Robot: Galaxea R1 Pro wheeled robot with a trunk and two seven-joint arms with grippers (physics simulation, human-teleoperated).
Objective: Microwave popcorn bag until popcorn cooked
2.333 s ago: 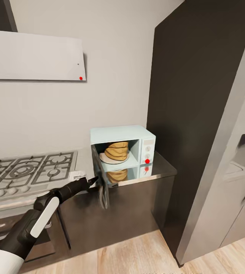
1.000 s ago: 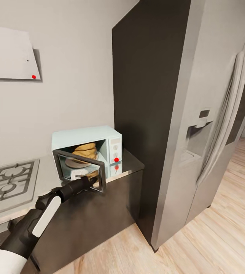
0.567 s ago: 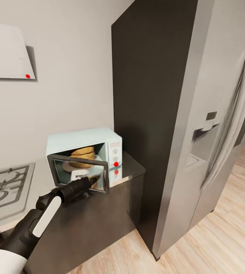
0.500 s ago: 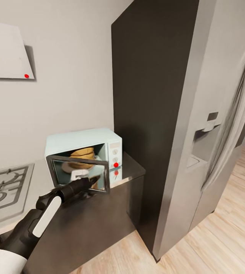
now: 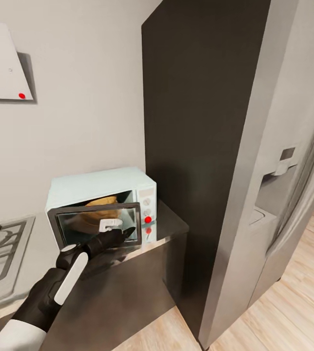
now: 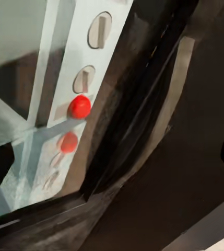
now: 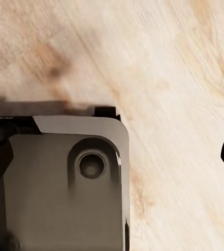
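Your bag is half hidden behind the nearly shut door, inside the microwave at the surface's right end. Left claw at the door; grip unclear.

The left gripper presses its tip against the microwave door's dark glass, near the door's right edge; the popcorn bag sits beyond the jaws, inside.

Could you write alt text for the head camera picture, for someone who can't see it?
A black robot gripper touches the nearly closed door of a pale blue microwave on a grey countertop. A tan popcorn bag sits inside, a tall fridge stands right.
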